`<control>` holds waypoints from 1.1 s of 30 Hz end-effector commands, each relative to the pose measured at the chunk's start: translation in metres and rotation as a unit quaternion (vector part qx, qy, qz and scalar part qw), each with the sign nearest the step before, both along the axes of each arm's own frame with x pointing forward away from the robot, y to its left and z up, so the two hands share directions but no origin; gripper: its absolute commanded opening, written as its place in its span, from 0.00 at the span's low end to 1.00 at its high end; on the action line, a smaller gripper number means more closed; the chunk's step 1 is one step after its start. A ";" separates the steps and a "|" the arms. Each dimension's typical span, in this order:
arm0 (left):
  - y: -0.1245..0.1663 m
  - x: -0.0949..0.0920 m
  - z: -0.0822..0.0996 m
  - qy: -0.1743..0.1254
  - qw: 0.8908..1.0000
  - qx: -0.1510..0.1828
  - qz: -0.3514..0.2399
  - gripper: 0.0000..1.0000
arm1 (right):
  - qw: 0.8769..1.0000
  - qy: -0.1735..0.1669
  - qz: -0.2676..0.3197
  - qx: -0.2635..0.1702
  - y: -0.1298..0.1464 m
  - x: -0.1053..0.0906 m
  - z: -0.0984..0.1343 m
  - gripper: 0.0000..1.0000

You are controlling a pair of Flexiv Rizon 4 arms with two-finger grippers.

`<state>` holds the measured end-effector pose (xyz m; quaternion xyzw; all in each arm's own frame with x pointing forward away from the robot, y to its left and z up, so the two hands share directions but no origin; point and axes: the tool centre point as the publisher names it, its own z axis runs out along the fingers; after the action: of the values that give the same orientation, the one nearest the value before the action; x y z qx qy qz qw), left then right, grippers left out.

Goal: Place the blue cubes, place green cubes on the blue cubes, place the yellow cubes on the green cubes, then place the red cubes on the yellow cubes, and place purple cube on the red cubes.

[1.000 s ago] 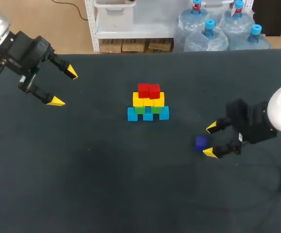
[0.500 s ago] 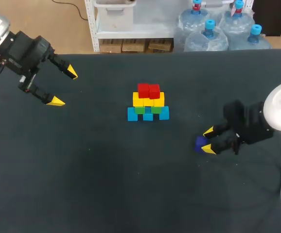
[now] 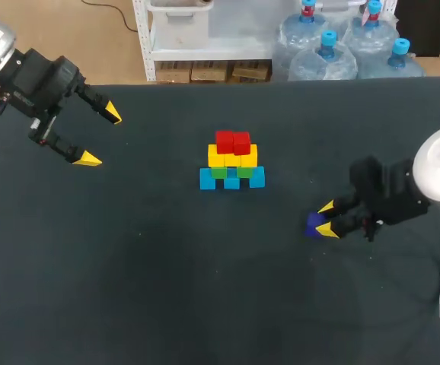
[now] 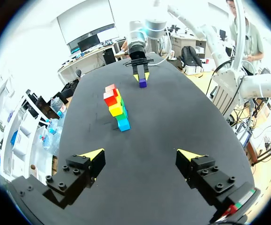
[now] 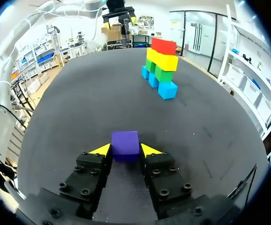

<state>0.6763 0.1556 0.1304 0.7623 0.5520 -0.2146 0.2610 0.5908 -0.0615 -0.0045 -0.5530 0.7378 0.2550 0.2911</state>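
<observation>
Your right gripper (image 5: 125, 150) clamps the purple cube (image 5: 125, 142), level and square to the fingers, to the right of the cube stack; your left gripper (image 3: 100, 138) hangs fingers wide apart by the far-left corner

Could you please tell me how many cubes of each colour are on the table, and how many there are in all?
blue cubes: 3
green cubes: 2
yellow cubes: 3
red cubes: 2
purple cube: 1
Total: 11 cubes
</observation>
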 end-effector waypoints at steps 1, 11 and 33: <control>0.001 -0.001 -0.001 -0.002 1.000 -0.001 0.000 1.00 | 1.000 0.008 0.013 -0.004 -0.004 0.002 0.009 0.00; 0.001 -0.001 -0.001 -0.002 1.000 -0.001 0.000 1.00 | 0.998 0.027 0.058 -0.012 -0.021 0.017 0.051 0.00; 0.001 -0.001 -0.001 -0.002 1.000 -0.001 0.000 1.00 | 0.982 -0.046 0.179 -0.040 -0.013 0.090 0.153 0.00</control>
<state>0.6763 0.1556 0.1303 0.7623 0.5520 -0.2146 0.2610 0.6699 -0.0778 0.1459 -0.6931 0.6282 0.2327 0.2661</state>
